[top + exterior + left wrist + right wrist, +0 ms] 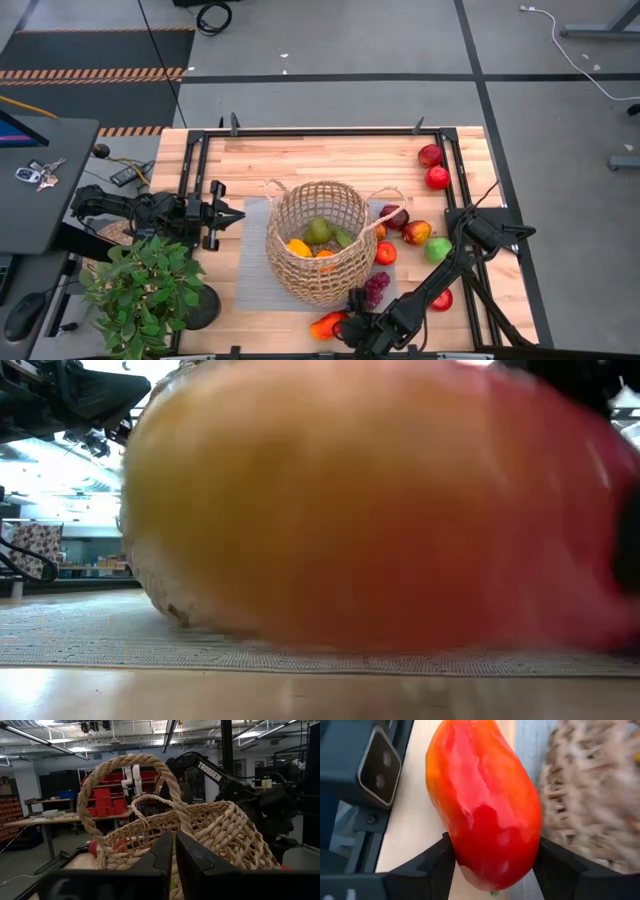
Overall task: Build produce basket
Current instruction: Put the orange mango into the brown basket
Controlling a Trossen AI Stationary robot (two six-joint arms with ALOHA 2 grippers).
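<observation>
The tan wicker basket [320, 240] stands on a grey mat [250, 280] in the middle of the table. It holds a green fruit [319, 230], a yellow-orange one [299, 247] and a green piece [343, 238]. My right gripper [348, 326] is near the table's near edge, in front of the basket, shut on a red-orange pepper [327, 325]. The pepper fills the low view [370, 510]. My left gripper [238, 214] waits with shut fingers [175, 865] beside the basket's left loop handle [125, 775], touching nothing. My right gripper pinches the pepper between its two fingers, one finger [440, 862] on each side of the end nearest the wrist [490, 865]. The fingers come down at a slant from the table's right and lie along the pepper, whose other end points away from them. Whether it is clear of the table, I cannot tell.
Loose fruits lie right of the basket: two red apples [433, 166] at the far right, a dark red one [394, 216], a red-yellow apple [416, 232], a green apple [438, 250], purple grapes [376, 288], a red apple [441, 299]. A potted plant [140, 290] stands at the near left.
</observation>
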